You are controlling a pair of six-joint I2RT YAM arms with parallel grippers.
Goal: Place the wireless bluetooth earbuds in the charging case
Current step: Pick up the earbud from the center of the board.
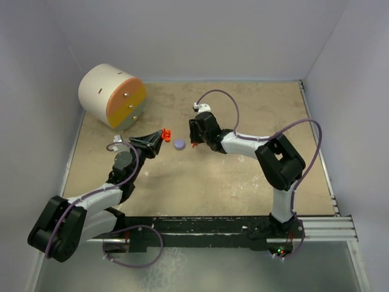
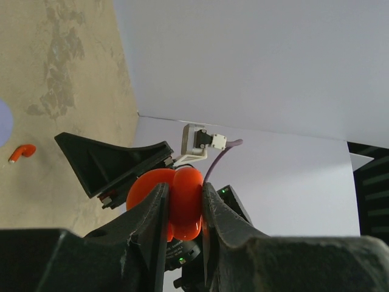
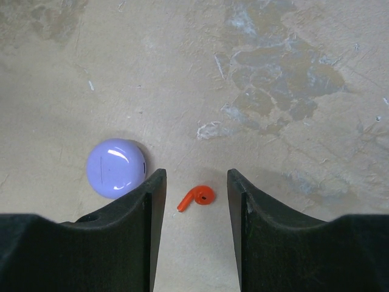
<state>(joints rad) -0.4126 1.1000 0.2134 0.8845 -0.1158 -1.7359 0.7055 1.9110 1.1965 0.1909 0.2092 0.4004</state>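
Observation:
My left gripper (image 1: 163,135) is shut on a round red charging case (image 1: 165,133), held above the table. In the left wrist view the red case (image 2: 182,201) shows two rounded halves pinched between my fingers (image 2: 152,213). A tiny red earbud (image 3: 197,198) lies on the table between the open fingers of my right gripper (image 3: 192,176), touching neither. It also shows in the left wrist view (image 2: 21,152). A closed lavender case (image 3: 115,167) sits just left of the right gripper's left finger, and in the top view (image 1: 179,144) between both grippers. The other earbuds are out of view.
A white cylinder (image 1: 112,95) with an orange, yellow and green face lies at the back left corner. Grey walls enclose the tan table (image 1: 243,182) on three sides. The right arm's elbow (image 1: 279,161) stands at mid right.

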